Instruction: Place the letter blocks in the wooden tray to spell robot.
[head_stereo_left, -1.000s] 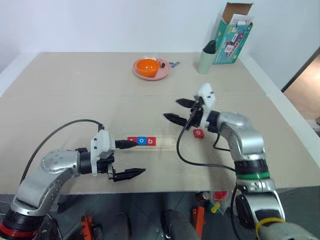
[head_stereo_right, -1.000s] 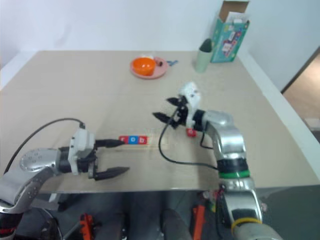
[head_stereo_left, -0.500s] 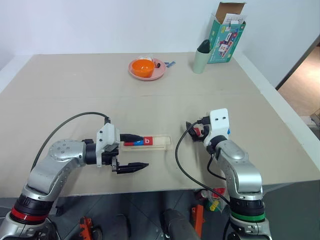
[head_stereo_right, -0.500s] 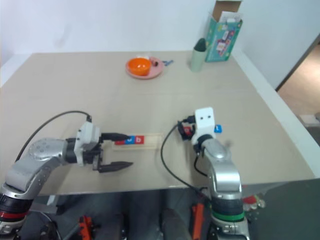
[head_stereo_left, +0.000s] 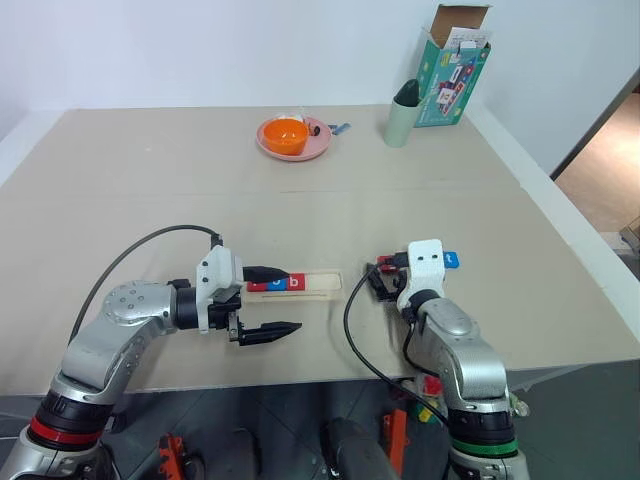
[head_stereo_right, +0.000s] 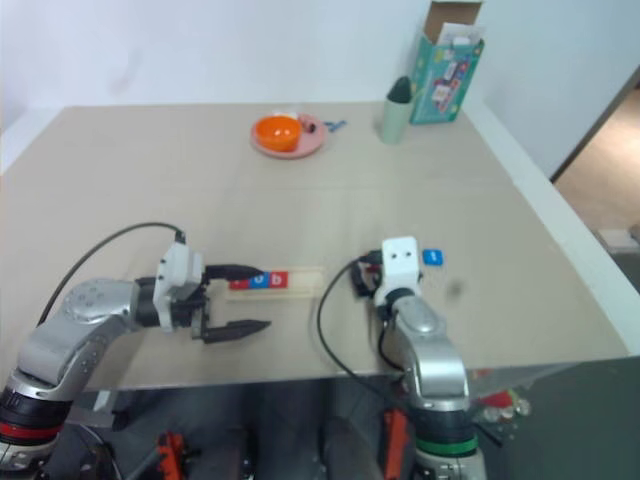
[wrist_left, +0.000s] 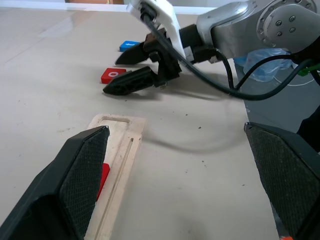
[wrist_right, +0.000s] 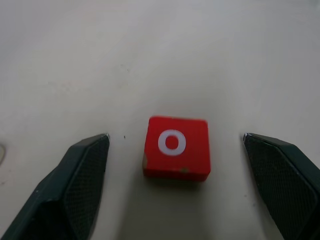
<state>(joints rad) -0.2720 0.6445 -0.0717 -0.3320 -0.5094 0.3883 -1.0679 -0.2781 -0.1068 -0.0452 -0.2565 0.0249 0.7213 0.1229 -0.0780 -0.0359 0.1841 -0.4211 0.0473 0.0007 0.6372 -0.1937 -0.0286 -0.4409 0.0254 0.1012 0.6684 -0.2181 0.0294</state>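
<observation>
Right gripper (wrist_right: 175, 145) jaws wide astride red o block (wrist_right: 176, 147) on desk (head_stereo_left: 150, 180): center, then close squarely.

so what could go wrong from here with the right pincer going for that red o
1. The red o lies flat between the open right pincer; closing off-centre might twist or push it along the table.
2. The blue tile lies close by and could get knocked.
3. The left pincer sits open beside the tray, so it may crowd the placement.
</observation>
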